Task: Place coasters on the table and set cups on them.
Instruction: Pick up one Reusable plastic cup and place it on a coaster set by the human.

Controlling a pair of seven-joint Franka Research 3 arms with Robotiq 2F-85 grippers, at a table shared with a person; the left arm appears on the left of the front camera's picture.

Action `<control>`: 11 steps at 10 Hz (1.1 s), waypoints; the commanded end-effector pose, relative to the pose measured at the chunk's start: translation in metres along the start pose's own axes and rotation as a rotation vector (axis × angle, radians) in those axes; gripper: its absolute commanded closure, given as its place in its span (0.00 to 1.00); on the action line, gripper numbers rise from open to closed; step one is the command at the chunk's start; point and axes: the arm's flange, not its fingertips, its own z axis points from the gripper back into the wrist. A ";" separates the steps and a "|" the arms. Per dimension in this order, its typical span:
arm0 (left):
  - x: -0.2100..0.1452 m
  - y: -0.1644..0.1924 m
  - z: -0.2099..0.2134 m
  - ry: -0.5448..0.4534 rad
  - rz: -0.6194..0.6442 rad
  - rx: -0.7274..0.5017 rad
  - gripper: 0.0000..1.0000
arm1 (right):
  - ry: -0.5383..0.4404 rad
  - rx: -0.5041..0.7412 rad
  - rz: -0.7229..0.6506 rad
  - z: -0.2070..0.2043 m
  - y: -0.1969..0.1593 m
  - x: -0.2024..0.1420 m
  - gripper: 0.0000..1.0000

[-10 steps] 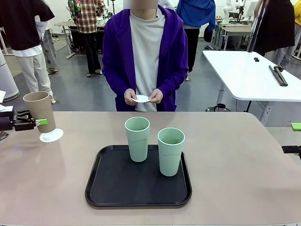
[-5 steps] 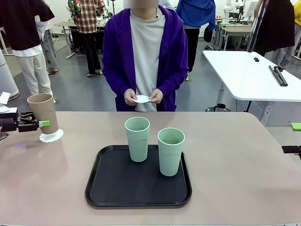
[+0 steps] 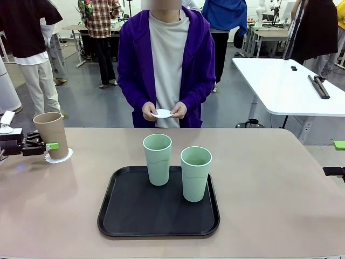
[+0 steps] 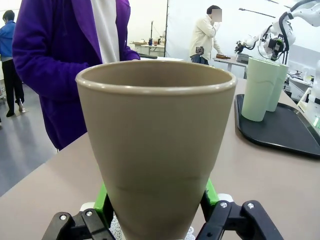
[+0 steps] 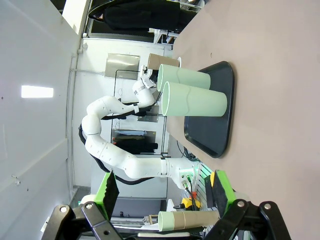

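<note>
At the surface's [image 3: 269, 178] far left edge the left hand [image 3: 49, 145] is clamped on the tan cup [image 3: 51, 129], which stands on a coaster [image 3: 66, 157], two mint cups [image 3: 157, 159] stand on the central tray [image 3: 129, 216], and open surface runs to the right hand [image 5: 164, 187], fingers apart, by the right edge.

From my screen, my left arm [image 5: 102, 111] is a chain of rounded glossy white segments, the left gripper [image 4: 156, 200] and right gripper [image 5: 165, 195] are black with small silver screws [image 4: 220, 205] and bright green pads [image 5: 111, 192], and the person [image 3: 167, 70] wears a purple jacket [image 3: 132, 59] over a pale shirt [image 3: 168, 48].
</note>
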 end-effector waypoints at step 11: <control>-0.007 0.002 0.008 0.067 -0.046 -0.080 0.00 | -0.003 0.012 -0.001 0.001 0.001 0.000 0.00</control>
